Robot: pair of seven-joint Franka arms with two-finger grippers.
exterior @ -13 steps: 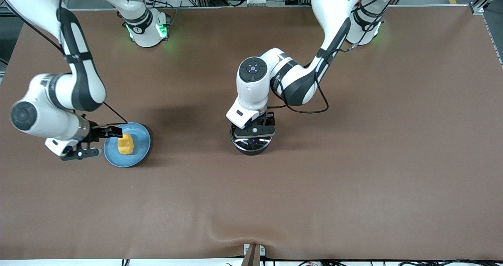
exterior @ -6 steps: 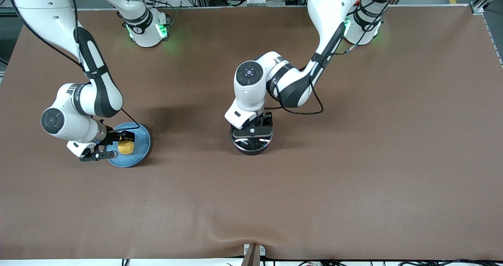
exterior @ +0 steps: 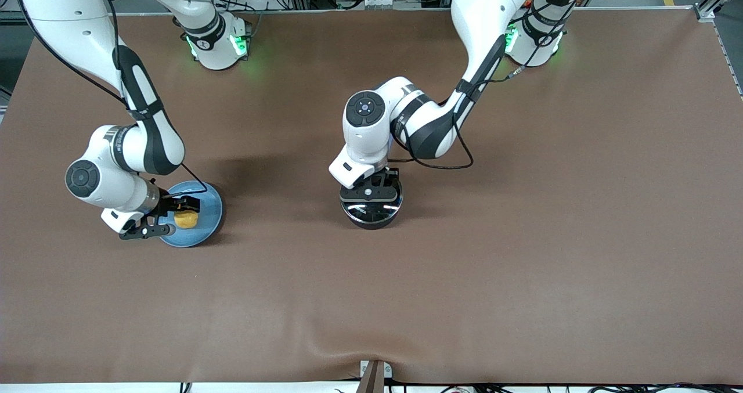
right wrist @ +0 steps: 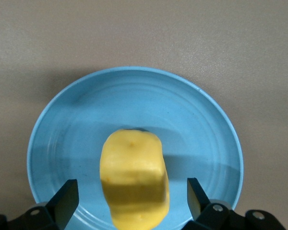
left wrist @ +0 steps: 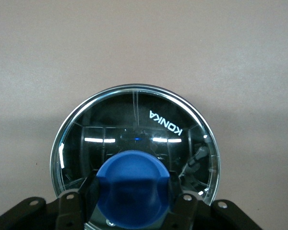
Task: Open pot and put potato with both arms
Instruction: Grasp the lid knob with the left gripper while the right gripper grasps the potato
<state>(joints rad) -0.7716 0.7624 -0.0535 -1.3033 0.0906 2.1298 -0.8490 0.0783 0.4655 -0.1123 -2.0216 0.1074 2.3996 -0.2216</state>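
The black pot stands mid-table with its clear glass lid on; its blue handle is hidden under the left arm. My left gripper is down on the lid, and its fingers are closing on both sides of the blue knob. The yellow potato lies on the light-blue plate toward the right arm's end. My right gripper is open, low over the plate. Its fingers flank the potato with gaps on both sides.
The brown mat covers the table, with a raised fold at the edge nearest the front camera. The plate and the pot stand well apart. Both arm bases glow green along the top edge.
My right arm has brought its open fingers down around the potato. My left arm has shifted slightly while staying on the lid.
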